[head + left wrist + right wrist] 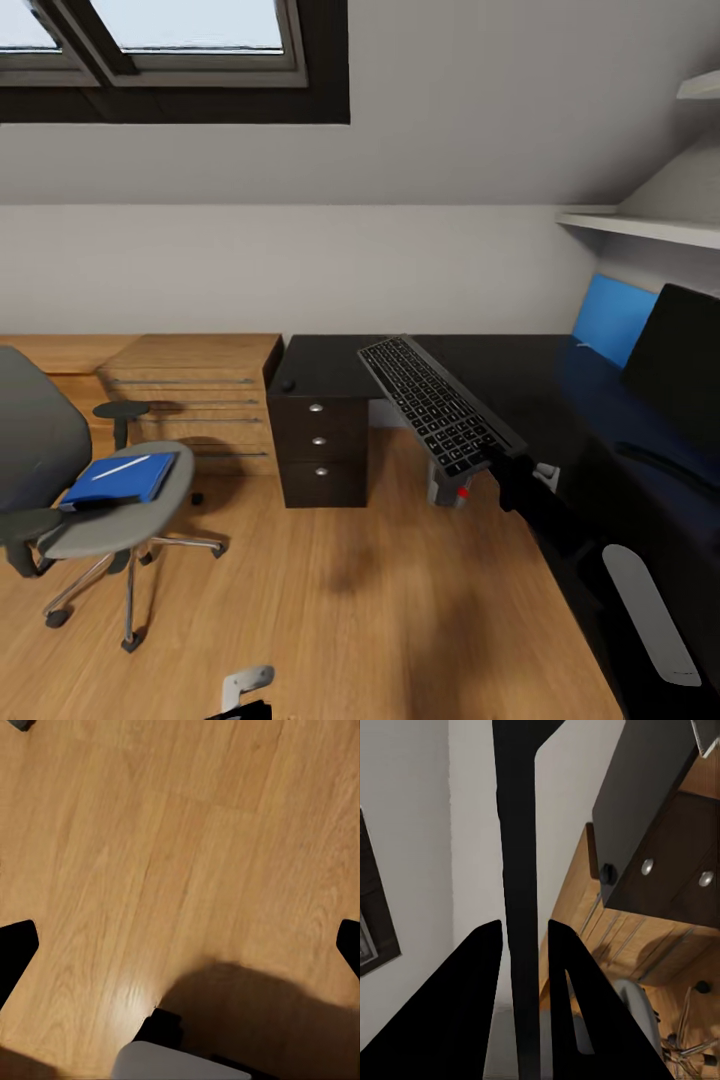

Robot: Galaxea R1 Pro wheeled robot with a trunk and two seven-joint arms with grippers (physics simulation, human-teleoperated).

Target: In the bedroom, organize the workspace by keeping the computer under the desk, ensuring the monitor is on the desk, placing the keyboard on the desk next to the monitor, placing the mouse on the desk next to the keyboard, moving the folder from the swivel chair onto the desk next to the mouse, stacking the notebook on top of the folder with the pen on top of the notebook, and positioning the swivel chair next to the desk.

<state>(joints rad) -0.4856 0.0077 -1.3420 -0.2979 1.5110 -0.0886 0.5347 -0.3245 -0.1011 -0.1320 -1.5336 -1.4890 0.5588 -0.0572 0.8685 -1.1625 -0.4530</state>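
My right gripper (pixel 497 462) is shut on the near end of the black keyboard (pixel 435 402), holding it tilted in the air beside the glossy black desk (pixel 330 362). In the right wrist view the keyboard (pixel 517 832) runs edge-on between the fingers of the right gripper (pixel 525 937). The small black mouse (pixel 288 384) sits on the desk's left corner. The monitor (pixel 680 360) stands at the right on the desk. Below the keyboard, the grey computer (pixel 450 492) is partly hidden. The blue folder (pixel 122 478) lies on the swivel chair (pixel 95 500) with a thin white pen-like stick on it. My left gripper (pixel 180 945) is open above the floor.
A low light-wood shelving unit (pixel 190 385) stands left of the desk's drawers (pixel 320 440). The wooden floor (pixel 340 600) lies between the chair and the desk. White shelves (pixel 650 225) hang above the desk at the right, under the sloped wall with a skylight (pixel 190 30).
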